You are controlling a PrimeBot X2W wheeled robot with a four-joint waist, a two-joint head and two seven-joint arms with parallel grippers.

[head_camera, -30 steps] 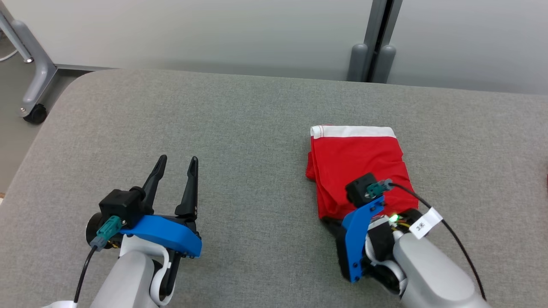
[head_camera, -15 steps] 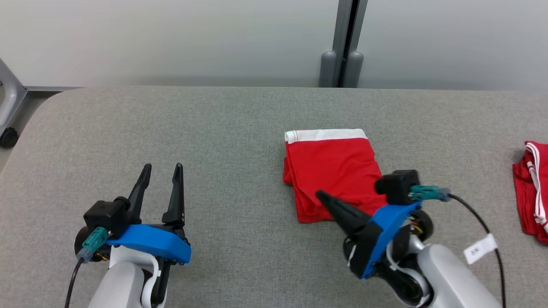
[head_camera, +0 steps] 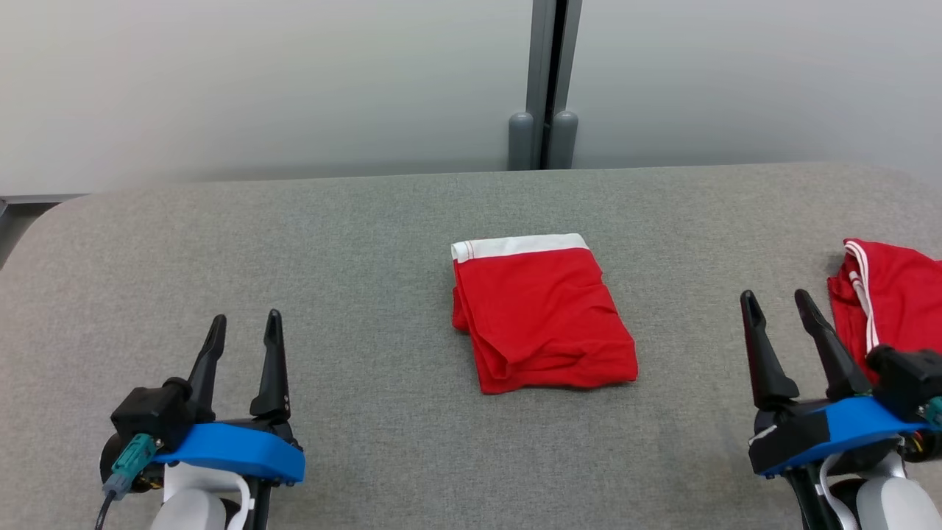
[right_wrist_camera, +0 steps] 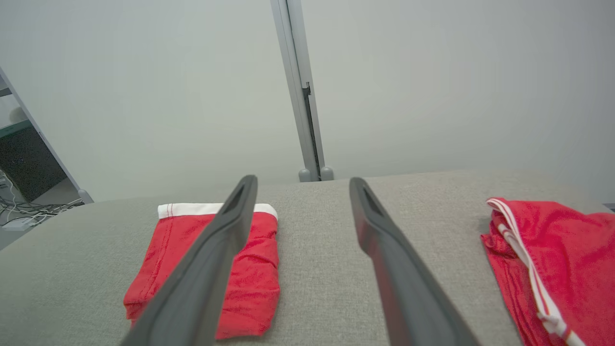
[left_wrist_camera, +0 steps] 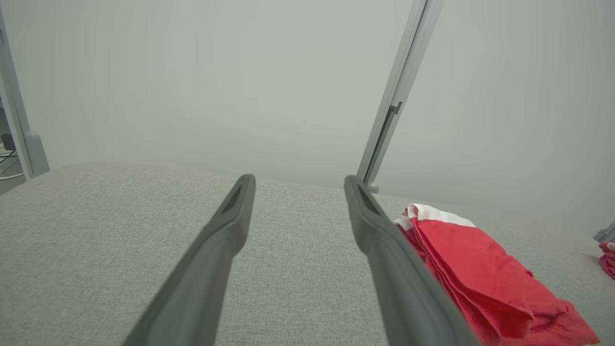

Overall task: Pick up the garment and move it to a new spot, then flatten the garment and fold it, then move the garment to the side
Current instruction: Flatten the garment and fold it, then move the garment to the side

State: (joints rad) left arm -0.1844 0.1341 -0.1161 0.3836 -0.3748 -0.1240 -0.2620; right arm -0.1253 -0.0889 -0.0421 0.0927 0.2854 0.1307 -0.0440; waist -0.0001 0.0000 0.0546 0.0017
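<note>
Right gripper has withdrawn from the folded red shorts; its fingers now stand apart, holding nothing. Left gripper: fingers apart, empty, over the grey table. Shorts lie mid-table between the grippers, white waistband on the far side. A second red garment lies just beside the right gripper.

Black hands, blue, possibly plastic brackets

Two grippers, fingers parted
Left gripper at lower left, right gripper at lower right; both level, dark fingers pointing up the frame.
</note>
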